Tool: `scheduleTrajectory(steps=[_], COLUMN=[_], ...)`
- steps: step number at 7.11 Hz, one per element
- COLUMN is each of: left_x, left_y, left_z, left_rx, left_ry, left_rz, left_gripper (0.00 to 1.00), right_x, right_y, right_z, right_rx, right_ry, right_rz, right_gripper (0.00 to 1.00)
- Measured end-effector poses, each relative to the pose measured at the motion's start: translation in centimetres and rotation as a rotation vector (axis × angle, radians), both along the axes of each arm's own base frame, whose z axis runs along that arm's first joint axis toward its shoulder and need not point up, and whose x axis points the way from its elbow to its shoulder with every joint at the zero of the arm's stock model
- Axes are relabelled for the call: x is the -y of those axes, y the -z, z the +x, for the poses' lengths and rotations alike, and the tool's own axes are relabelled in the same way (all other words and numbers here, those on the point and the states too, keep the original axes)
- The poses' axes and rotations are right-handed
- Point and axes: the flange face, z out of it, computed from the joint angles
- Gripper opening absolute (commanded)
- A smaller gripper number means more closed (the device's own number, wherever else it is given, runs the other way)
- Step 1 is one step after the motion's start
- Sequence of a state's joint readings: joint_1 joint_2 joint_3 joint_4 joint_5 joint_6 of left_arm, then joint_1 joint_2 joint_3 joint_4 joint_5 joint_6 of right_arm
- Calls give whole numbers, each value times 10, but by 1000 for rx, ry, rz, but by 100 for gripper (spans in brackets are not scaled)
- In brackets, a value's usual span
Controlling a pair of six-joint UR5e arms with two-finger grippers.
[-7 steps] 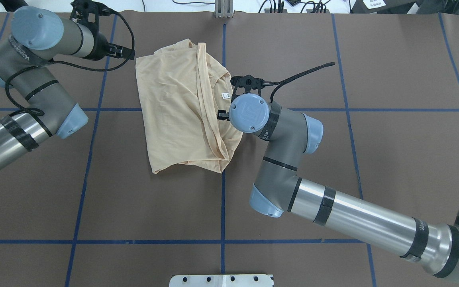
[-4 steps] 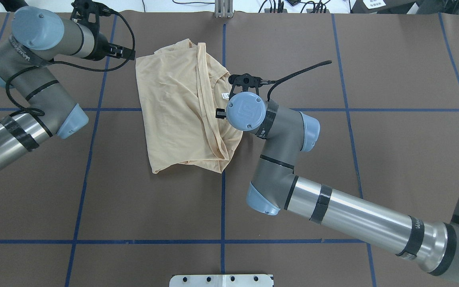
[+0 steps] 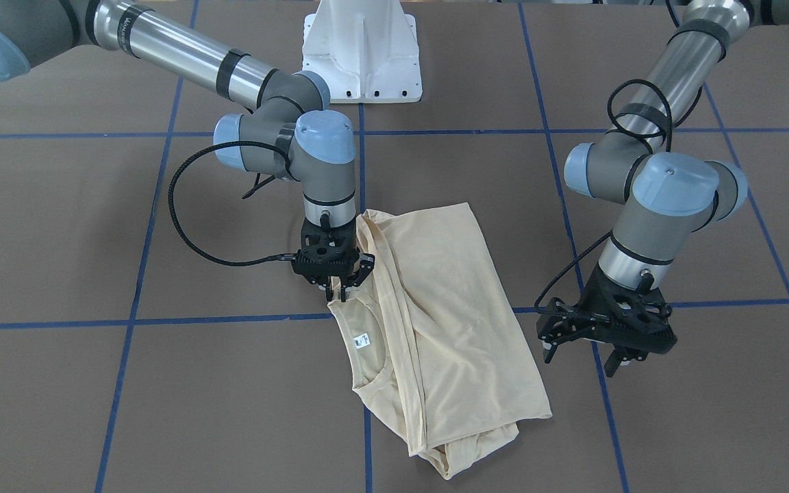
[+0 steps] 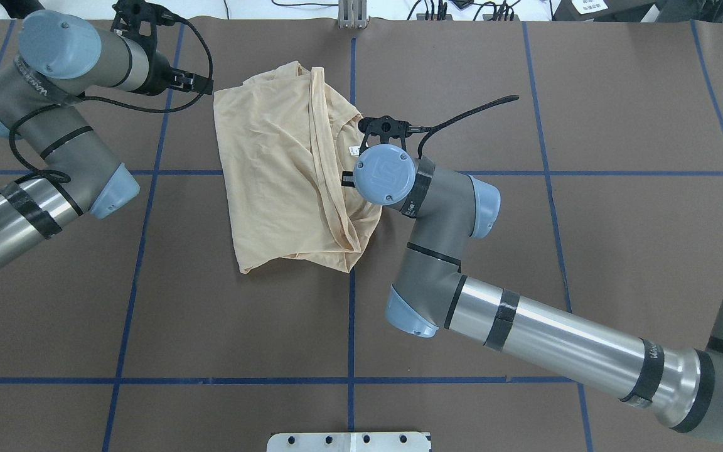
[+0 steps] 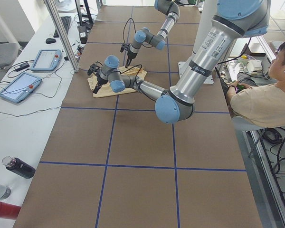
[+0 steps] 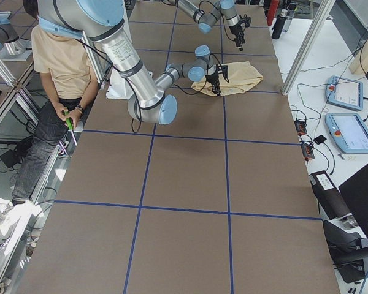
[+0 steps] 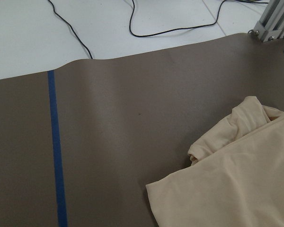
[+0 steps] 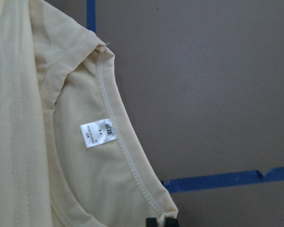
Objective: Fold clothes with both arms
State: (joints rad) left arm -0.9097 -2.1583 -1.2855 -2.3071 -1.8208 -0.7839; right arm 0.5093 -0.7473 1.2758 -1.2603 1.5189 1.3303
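The pale cream-yellow thin T-shirt (image 3: 449, 308) is seen mid brown tabletop (image 3: 161, 411), long axis running away from the robot. The right black claw (image 3: 337, 296) is set nearest, at the collar edge (image 8: 128, 149), fingertips narrowed, grip not confirmable. The left black claw (image 3: 583, 356) is held spread, just beside the opposite edge.

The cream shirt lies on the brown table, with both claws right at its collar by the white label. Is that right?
Only the right gripper is at the collar of the shirt, by the label. The left gripper hangs over bare table beside the shirt, as the front-facing view shows.
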Motion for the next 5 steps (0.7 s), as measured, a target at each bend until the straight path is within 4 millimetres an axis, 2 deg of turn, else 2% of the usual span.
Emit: scheduleTrajectory(steps=[2,3,4,5], left_x=[0,0,0,0], left_y=[0,0,0,0], left_z=[0,0,0,0], left_rx=[0,0,0,-1], left_ry=[0,0,0,0], left_rz=[0,0,0,1], left_gripper=[100,100,100,100], right_x=[-3,-9,-24,-52], right_y=[4,1,-8,-23], right_z=[4,13,31,51], right_rx=[14,25,43,59], right_ry=[7,12,23,42], right_rz=[1,2,6,13], right_gripper=[0,0,0,0])
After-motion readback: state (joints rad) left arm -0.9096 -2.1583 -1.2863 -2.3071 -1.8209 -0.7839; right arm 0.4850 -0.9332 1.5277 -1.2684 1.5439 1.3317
